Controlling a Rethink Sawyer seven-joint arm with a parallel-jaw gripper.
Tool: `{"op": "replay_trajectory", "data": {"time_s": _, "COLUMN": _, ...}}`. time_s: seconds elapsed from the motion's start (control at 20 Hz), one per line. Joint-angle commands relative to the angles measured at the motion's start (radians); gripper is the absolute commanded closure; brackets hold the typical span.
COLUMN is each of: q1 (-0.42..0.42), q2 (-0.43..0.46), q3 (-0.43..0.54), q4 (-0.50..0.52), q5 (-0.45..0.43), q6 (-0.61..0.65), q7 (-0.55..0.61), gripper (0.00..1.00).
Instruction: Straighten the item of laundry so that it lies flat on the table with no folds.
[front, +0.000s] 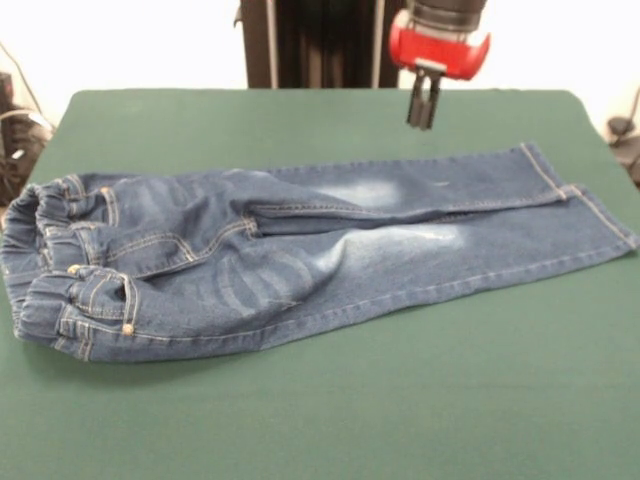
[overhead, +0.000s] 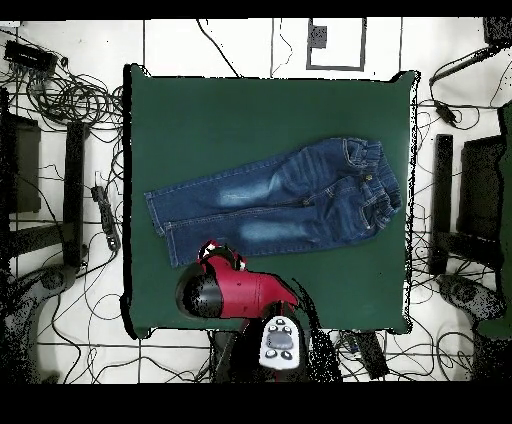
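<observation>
The item of laundry (front: 300, 250), small blue denim jeans with faded thigh patches, lies across the green table (front: 320, 400). In the front view its bunched elastic waistband (front: 50, 260) is at the left and its cuffs (front: 575, 195) at the right. The far leg slants over the near one, and creases run around the crotch and hip. My gripper (front: 423, 112) hangs above the table just beyond the far leg, clear of the cloth, its fingers close together and holding nothing. The overhead view shows the jeans (overhead: 270, 195) mid-table and the gripper (overhead: 212, 250) just off the leg near the cuffs.
Bare green table (overhead: 250, 100) surrounds the jeans on every side. Off the table edges, cables (overhead: 60, 90) and black stands (overhead: 470, 190) lie on the floor. The red arm (overhead: 245, 292) reaches in over the table edge nearest the robot.
</observation>
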Motion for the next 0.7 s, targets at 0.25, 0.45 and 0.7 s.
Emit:
{"op": "replay_trajectory", "data": {"time_s": 0.25, "q1": 0.183, "q2": 0.087, "q3": -0.025, "q4": -0.037, "q5": 0.217, "q6": 0.053, "q7": 0.241, "gripper": 1.00}}
{"op": "replay_trajectory", "data": {"time_s": 0.45, "q1": 0.204, "q2": 0.082, "q3": -0.040, "q4": -0.050, "q5": 0.248, "q6": 0.086, "q7": 0.215, "gripper": 1.00}}
{"op": "replay_trajectory", "data": {"time_s": 0.7, "q1": 0.174, "q2": 0.139, "q3": 0.008, "q4": -0.044, "q5": 0.258, "q6": -0.001, "q7": 0.204, "gripper": 1.00}}
